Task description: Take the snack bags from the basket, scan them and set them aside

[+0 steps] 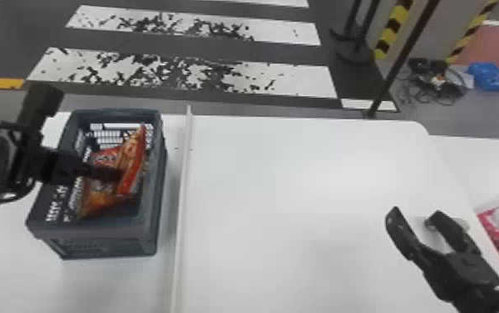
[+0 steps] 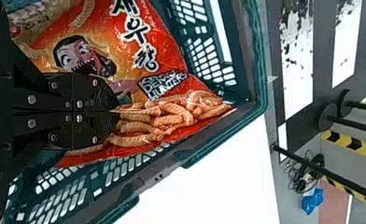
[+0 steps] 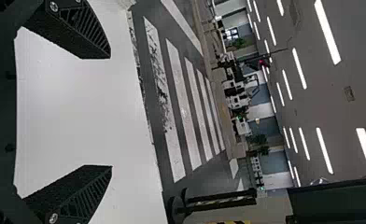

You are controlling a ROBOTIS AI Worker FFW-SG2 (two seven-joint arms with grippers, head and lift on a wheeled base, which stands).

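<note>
Left gripper (image 2: 117, 111) clenched a snack bag (image 1: 135, 156) at the head view's left; a shallow pinch risked slipping if the basket (image 1: 107, 239) snagged its corner.

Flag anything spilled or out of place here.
Tangled cables lie heaped on the floor beyond the table, near a blue bundle, which looks untidy. The snack bag sits tilted in the basket, with no visible spill.
</note>
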